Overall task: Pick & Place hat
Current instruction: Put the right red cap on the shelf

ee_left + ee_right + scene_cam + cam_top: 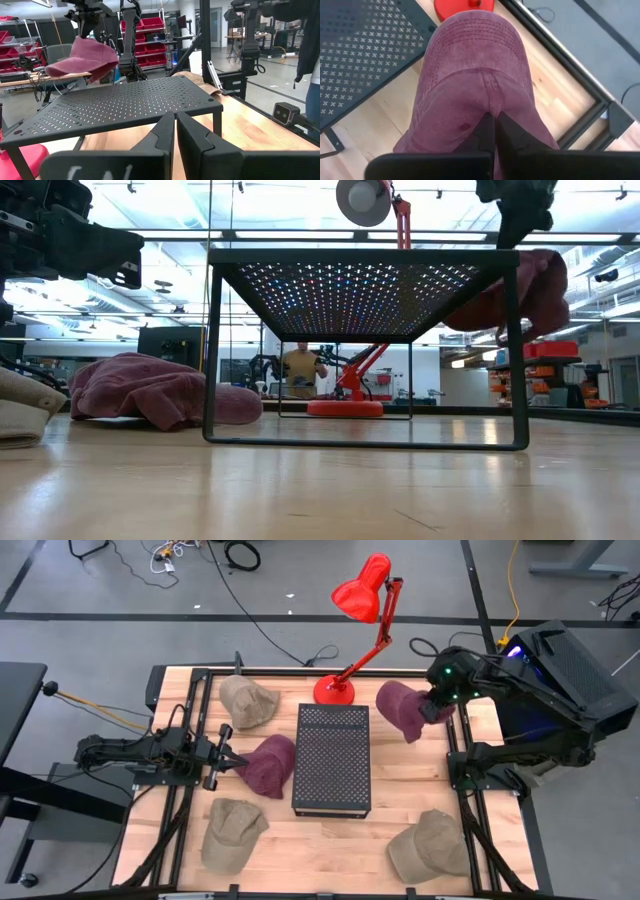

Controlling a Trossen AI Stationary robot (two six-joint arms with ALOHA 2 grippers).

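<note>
Maroon cap aloft, right of the rack.
Right gripper (492,131) pinched the maroon cap (403,708), hanging beside the perforated rack (332,758). Best to clear the rack's edge before lowering. Left gripper (222,757) waited, fingers pressed together.

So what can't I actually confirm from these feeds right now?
- Table under the black mesh rack: covered by the rack in the high view.
- Right end effector fingertips: buried in the held maroon hat in the right wrist view.
- Left end effector: shut, holding nothing; the table maroon hat lies outside the left wrist view.
- Person behind the rack: too small, low view.
</note>
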